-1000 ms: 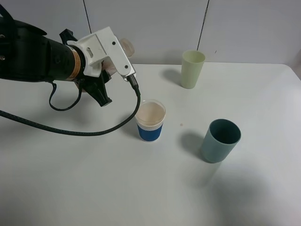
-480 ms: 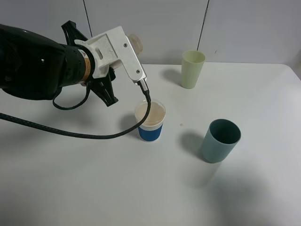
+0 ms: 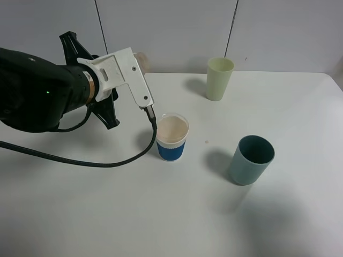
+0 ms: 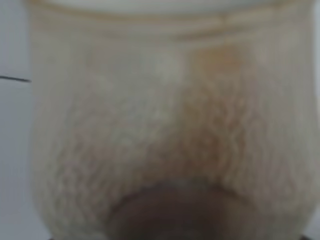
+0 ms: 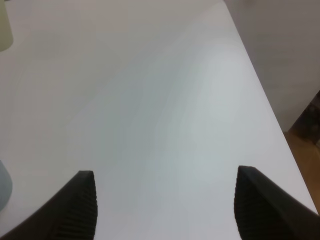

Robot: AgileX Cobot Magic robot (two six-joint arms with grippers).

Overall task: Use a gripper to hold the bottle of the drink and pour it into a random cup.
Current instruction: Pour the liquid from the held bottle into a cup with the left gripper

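— What does the high camera give you that the wrist ones don't?
— The whole table [image 3: 107, 214], and the left gripper [image 3: 131, 63] up above it, black and bulky behind its white bracket [image 3: 136, 91]. Of the bottle [image 3: 141, 55] only a pale sliver peeps past the bracket. The left wrist view is the reverse: the bottle fills it, blurred, foamy inside, with the brown drink [image 4: 175, 212] pooled at one end.
— Is it gripped?
— The fingers are hidden in both views, but the bottle sits off the table at the gripper's end, so it is pinched there. The right gripper [image 5: 167, 200] shows only in its own view, fingertips [image 5: 75, 205] spread wide over table.
— What's around the tool?
— The cup [image 3: 172, 137] stands just below and ahead of the bracket, its inside pale beige. The cable [image 3: 107, 160] drops from the bracket right beside the cup; I can't tell if it touches. The green cup [image 3: 220, 78] and teal cup [image 3: 251, 159] stand farther out, well apart.
— And room?
— The wall [image 3: 177, 32] is close behind the left gripper, and there is broad table under it. Past one right fingertip the table ends, with floor [image 5: 305, 135] beyond.
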